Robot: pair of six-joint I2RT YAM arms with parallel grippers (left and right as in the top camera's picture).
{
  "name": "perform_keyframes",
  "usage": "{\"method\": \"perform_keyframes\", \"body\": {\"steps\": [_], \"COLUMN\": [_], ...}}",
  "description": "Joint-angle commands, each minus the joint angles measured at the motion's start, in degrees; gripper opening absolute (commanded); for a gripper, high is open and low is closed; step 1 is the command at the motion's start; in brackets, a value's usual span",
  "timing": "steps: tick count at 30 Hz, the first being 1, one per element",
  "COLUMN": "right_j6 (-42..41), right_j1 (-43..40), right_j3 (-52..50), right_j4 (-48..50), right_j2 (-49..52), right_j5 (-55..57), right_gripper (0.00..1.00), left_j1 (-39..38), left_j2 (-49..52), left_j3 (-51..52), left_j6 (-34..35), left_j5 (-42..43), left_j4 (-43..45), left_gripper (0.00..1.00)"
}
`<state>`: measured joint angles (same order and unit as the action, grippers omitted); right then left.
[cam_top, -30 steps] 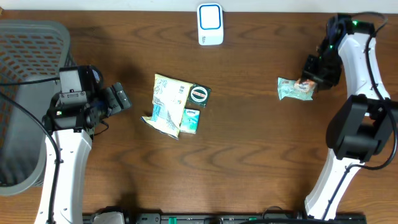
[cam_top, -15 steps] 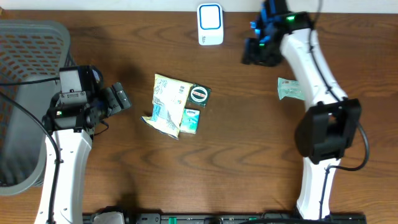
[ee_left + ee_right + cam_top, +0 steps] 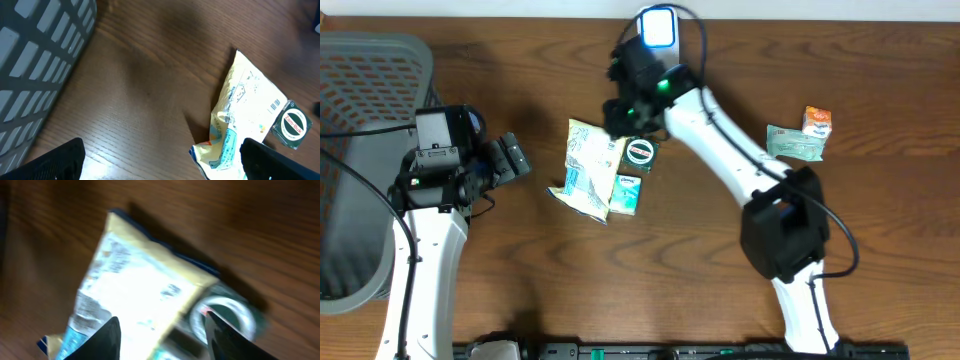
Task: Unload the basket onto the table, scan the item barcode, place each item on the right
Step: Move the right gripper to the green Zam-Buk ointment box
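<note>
Overhead, left edge: the basket (image 3: 370,120) filled that side, close beside the left arm.
Overhead, left fingers (image 3: 512,158): spread wide and empty, with bare bench (image 3: 520,280) between them and the pouch (image 3: 588,165).
Overhead, right fingers (image 3: 623,112): above the pouch's far edge, beside the tin (image 3: 641,152).
Overhead, surroundings: a teal packet (image 3: 627,192) touched the pouch; the scanner (image 3: 658,38) stood at the far edge; a green packet (image 3: 792,145) and carton (image 3: 818,122) lay well apart on the right.
Left wrist: the pouch lay flat, its barcode (image 3: 276,104) facing up near the tin; the basket wall crossed the upper left.
Right wrist: blurred; the fingers were partly apart and held nothing, with the pouch and tin beneath.
</note>
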<state>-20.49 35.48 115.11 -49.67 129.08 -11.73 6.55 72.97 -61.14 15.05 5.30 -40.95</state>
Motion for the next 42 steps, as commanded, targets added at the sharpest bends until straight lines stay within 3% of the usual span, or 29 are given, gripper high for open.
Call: {"method": "perform_keyframes", "body": {"steps": [1,10,14,23,28,33,42], "right_j6": [-1.68,-4.81,-4.87,-5.81,-5.55,-2.64,4.63], "right_j1": [1.44,0.94,0.83,0.79,-0.35,-2.73,-9.2], "right_j3": [-0.48,-0.48,-0.48,-0.5,-0.5,-0.44,-0.37], "right_j4": [1.09,1.49,1.46,-3.34,-9.49,-12.46,-16.94], "right_j2": [4.5,7.58,7.72,8.66,8.66,8.04,4.2], "right_j5": [1.16,1.09,1.99,4.83,9.29,9.22,9.22], "right_gripper": [0.4,0.08,0.02,0.03,0.1,0.09,0.14], "left_j1": [0.2,0.2,0.2,0.2,0.2,0.2,0.2], "left_j2": [0.13,0.13,0.13,0.13,0.13,0.13,0.13], "left_j3": [-0.04,-0.04,-0.04,-0.04,-0.04,-0.04,-0.04], "left_j6": [0.09,0.09,0.09,0.09,0.09,0.09,0.09], "left_j5": [0.09,0.09,0.09,0.09,0.09,0.09,0.09], "left_j4": [-0.15,-0.15,-0.15,-0.15,-0.15,-0.15,-0.15], "left_gripper": [0.98,0.98,0.98,0.98,0.98,0.98,0.98]}}
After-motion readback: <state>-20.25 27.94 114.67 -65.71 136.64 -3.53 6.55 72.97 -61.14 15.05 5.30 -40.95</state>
